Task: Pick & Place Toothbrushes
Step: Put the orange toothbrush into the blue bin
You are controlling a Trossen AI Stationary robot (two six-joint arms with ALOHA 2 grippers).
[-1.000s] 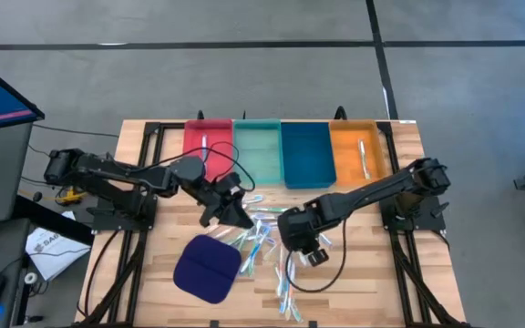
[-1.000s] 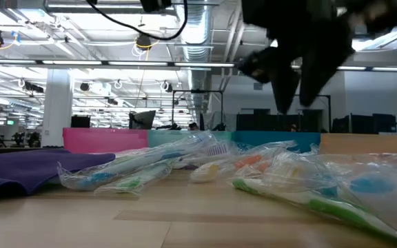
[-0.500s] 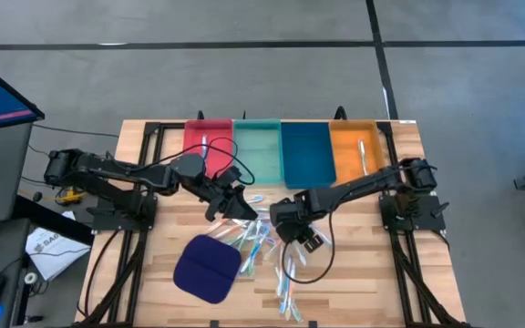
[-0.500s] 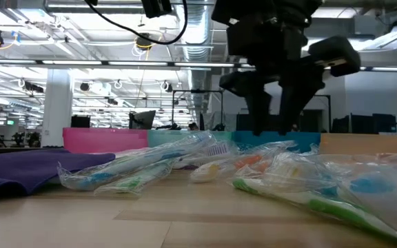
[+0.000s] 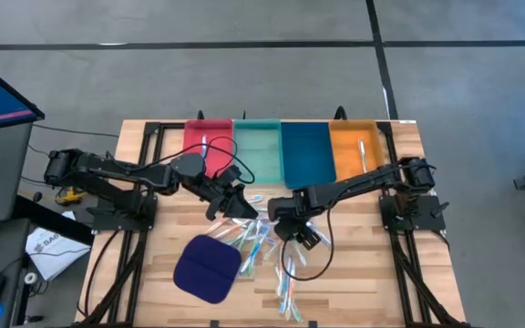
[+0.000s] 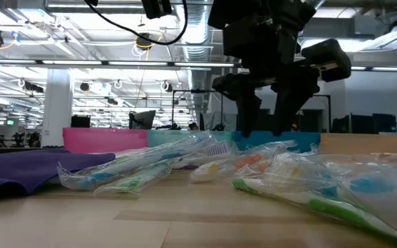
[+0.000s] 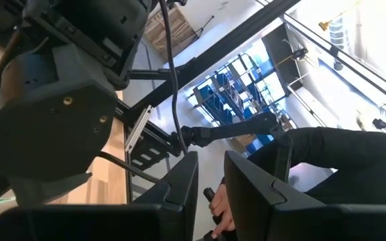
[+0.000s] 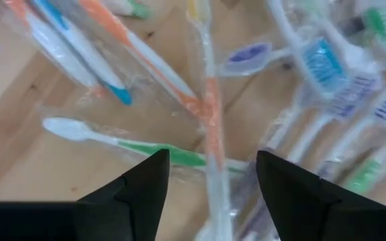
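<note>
The right end effector (image 5: 292, 228) is held wide above the toothbrushes (image 5: 261, 239); the left end effector (image 5: 237, 204) is narrowed, empty.

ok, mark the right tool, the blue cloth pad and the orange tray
right tool (image 8: 210, 175): right wrist view, between its fingertips
blue cloth pad (image 5: 206, 269): high view, pad's middle
orange tray (image 5: 346, 157): high view, bare floor

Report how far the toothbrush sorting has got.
Done: one toothbrush lies in the red tray and one in the orange tray; the teal tray and blue tray look empty. In hand: the right gripper hangs open over the pile, above an orange-handled brush, holding nothing. The left gripper sits at the pile's edge. Left: most of the pile.
</note>
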